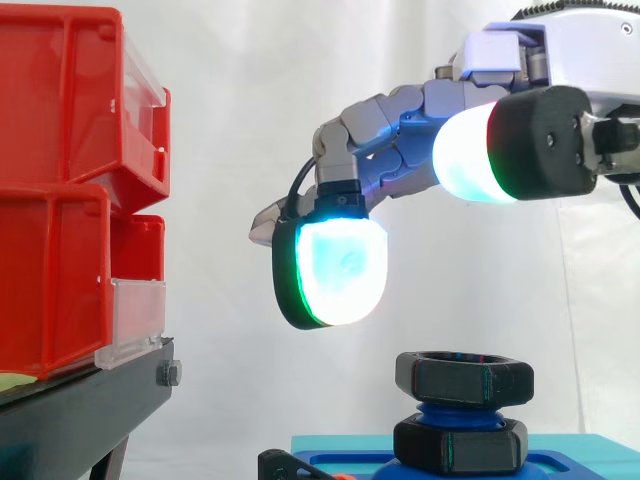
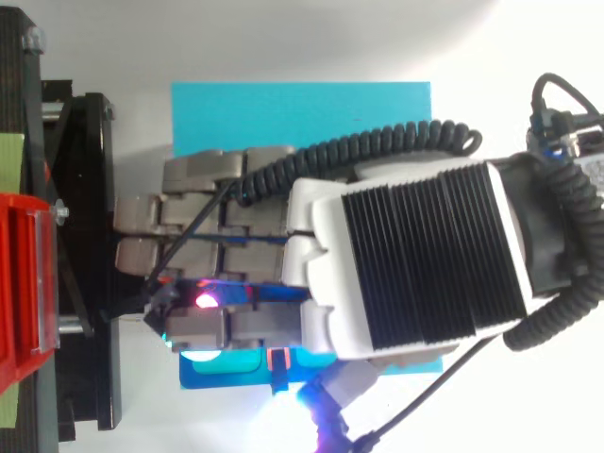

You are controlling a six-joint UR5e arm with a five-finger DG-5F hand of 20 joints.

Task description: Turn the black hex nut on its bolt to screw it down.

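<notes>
Hand [image 1: 400,125] above flat nut [image 1: 463,378] (bolt [image 1: 452,411] upright)

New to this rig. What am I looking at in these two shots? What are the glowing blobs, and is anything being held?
It is a robot arm ending in a hand with fingers and a thumb. The glowing blobs are the hand's own fingertips, not lamps. One picture is taken from the side, level with the work. The other looks straight down on it. Below the hand, a turquoise base carries a blue bolt with an upper black hex nut and a lower black hex nut. At the left are red bins on a black stand. The hand hangs above the upper nut, fingers relaxed, holding nothing.
</notes>
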